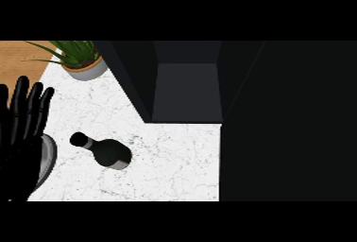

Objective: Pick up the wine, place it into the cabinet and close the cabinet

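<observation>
The wine [105, 151] is seen standing on the white marbled surface [174, 165], its neck toward the upper left in the view, in front of the open cabinet [187, 94] and a little to its left. Nothing is touching it. A potted plant [80, 59] sits at the far left corner of the surface, well apart from the bottle.

Several risks can be judged from here. The bottle is narrow and upright, so it could be tipped if it is brushed by fingers before it is enclosed. The cabinet mouth looks narrow between its dark walls, so the bottle could be knocked against an edge on the way in. Where the door is cannot be made out in the dark area at the right, so closing may be awkward.

The left hand [24, 127] is shown at the left edge, wide open with fingers straight and pointing up, resting; nothing is held, and it is beside the bottle but apart from it. A grey rim [49, 156] is partly hidden beneath it; what it is cannot be told. The right hand is not seen at all
</observation>
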`<state>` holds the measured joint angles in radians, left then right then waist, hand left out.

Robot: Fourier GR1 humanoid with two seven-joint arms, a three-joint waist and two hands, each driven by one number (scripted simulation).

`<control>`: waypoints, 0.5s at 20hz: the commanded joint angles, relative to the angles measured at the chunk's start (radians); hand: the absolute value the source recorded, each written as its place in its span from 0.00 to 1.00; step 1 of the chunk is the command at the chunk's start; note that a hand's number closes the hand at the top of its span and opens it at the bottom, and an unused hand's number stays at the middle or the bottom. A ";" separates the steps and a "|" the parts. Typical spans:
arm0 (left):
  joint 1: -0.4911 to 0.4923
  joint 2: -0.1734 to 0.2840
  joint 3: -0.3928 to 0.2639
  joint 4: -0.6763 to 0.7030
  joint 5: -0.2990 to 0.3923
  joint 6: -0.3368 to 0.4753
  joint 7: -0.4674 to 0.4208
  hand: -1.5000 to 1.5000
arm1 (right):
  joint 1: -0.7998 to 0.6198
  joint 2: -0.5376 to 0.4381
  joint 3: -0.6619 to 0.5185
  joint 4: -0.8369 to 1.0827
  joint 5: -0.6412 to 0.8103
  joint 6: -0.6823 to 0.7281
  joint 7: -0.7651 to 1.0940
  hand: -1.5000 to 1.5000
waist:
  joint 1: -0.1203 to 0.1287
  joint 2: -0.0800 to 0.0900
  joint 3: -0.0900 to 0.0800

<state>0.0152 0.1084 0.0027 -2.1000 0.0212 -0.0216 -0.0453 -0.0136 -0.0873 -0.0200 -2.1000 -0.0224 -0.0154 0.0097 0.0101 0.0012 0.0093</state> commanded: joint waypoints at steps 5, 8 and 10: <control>0.014 0.098 -0.050 -0.010 0.247 -0.304 -0.106 0.00 | 0.102 -0.007 0.053 -0.080 0.024 0.032 0.017 0.00 | -0.021 -0.005 -0.012; 0.108 0.036 -0.182 0.044 0.418 -0.378 -0.013 0.00 | 0.111 -0.010 0.153 -0.084 -0.080 0.133 0.064 0.00 | -0.014 -0.002 -0.013; 0.120 0.057 -0.187 -0.025 0.506 -0.383 0.073 0.00 | 0.143 -0.024 0.150 -0.141 -0.126 0.152 0.104 0.00 | -0.014 -0.007 -0.010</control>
<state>0.0779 0.1529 -0.1284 -2.0913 0.3598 -0.3234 -0.0536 0.0947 -0.0979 0.0927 -2.1913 -0.0799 0.0837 0.0625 -0.0088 -0.0024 -0.0006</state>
